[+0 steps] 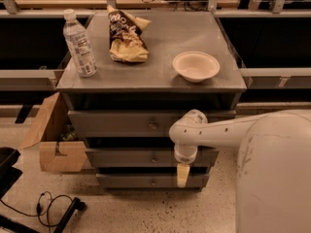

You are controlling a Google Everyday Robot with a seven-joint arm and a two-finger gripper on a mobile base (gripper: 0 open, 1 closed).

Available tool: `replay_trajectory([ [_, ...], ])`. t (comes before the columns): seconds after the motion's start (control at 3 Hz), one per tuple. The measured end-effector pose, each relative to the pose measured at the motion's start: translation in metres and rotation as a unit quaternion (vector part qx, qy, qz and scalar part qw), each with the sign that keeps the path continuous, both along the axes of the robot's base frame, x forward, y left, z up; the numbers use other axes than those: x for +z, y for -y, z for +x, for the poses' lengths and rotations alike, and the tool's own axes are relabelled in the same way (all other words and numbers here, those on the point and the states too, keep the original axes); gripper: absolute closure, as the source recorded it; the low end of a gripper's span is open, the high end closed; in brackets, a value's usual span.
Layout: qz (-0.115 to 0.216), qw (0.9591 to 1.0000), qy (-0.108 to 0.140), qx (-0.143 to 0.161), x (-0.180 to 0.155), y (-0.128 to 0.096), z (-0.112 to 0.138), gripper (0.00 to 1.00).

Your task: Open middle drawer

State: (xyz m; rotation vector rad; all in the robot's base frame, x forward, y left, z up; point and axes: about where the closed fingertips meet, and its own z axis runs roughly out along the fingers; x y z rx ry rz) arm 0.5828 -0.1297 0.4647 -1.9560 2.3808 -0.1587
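Note:
The middle drawer (126, 158) is a grey flat front with a small round brass knob (153, 158), between a taller top drawer (116, 124) and a shorter bottom drawer (131, 180). All three fronts look pushed in. My gripper (182, 174) hangs straight down from the white wrist (187, 132), in front of the right end of the middle and bottom drawers, right of the knob. The arm reaches in from the right.
On the cabinet top (160, 74) stand a water bottle (80, 45), a chip bag (125, 37) and a white bowl (196, 66). An open cardboard box (53, 140) sits at the cabinet's left. Cables (53, 208) lie on the floor.

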Motion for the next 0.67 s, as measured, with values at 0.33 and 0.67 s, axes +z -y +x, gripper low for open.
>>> replay_trajectory([
  [0.33,0.003,1.0000,-0.002,-0.006,-0.016,-0.003,0.008,0.00],
  [0.67,0.012,0.9998,-0.012,-0.014,-0.031,-0.006,0.012,0.00],
])
